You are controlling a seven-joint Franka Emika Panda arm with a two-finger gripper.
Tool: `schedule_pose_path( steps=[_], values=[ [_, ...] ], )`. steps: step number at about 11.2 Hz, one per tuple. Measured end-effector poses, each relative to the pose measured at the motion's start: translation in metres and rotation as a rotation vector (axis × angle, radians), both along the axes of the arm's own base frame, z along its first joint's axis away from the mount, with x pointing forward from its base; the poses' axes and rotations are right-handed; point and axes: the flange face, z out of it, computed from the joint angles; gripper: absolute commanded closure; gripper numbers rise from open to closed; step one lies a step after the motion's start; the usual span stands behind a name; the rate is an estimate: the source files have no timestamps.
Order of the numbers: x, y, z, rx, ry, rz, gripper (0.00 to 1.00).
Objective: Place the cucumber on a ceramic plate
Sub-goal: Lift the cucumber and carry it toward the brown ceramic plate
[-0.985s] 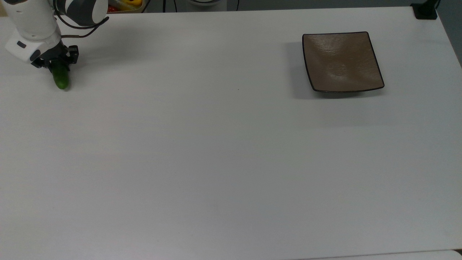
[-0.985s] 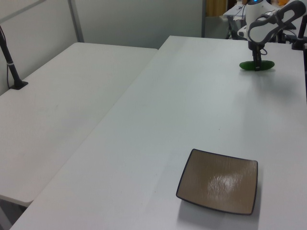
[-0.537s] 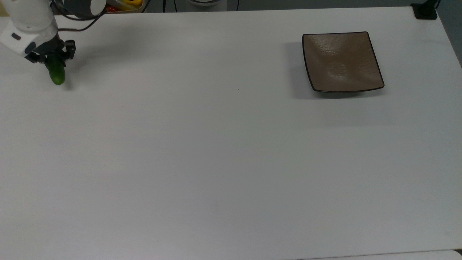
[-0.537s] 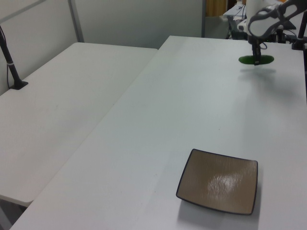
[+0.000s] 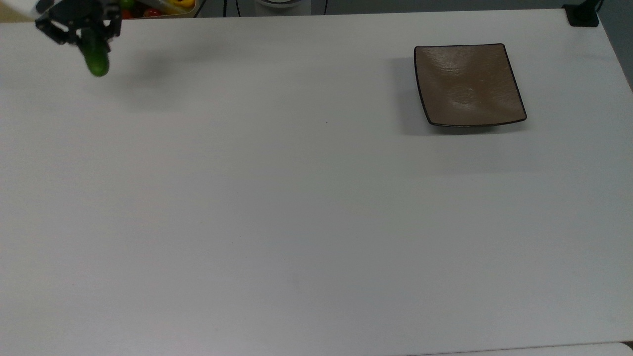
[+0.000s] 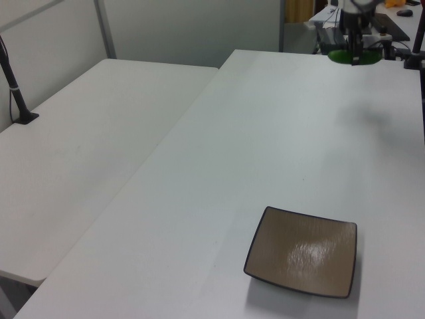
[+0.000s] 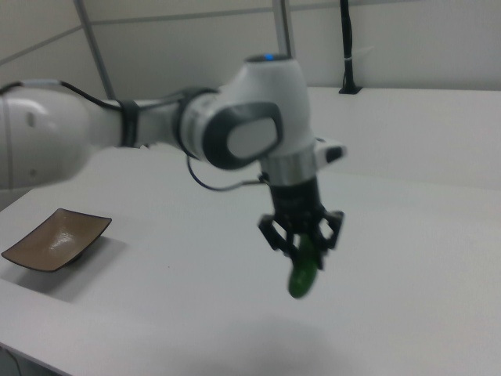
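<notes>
Hand [image 7: 302, 240] clenched on the cucumber [image 7: 303, 270], lifted clear of the white table [image 5: 296, 198], ceramic plate [image 5: 467, 84] bare and well apart, right view showing the cucumber tilted downward, top view a bin of produce [image 5: 163, 7] behind.

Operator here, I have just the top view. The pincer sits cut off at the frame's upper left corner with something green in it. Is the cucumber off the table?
Observer: Yes. In the right view the cucumber hangs clear above the table, gripped in the pincer.
Operator: How is it hanging?
Observer: Tilted, its free end pointing down, the upper end between the fingers.
Operator: Anything on the plate?
Observer: No. In the left view the ceramic plate is bare, at the near end of the table, with the cucumber at the far end.
</notes>
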Motion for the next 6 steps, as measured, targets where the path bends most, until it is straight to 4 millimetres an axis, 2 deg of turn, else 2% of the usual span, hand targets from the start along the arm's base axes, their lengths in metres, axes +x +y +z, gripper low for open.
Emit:
schedule_pose_path(
  steps=[3, 5, 6],
  values=[
    [-0.015, 0.067, 0.054, 0.076, 0.03, 0.055, 0.79],
    [-0.019, 0.118, 0.077, 0.076, 0.033, 0.059, 0.79],
    [-0.018, 0.147, 0.082, 0.078, 0.032, 0.061, 0.79]
  ],
)
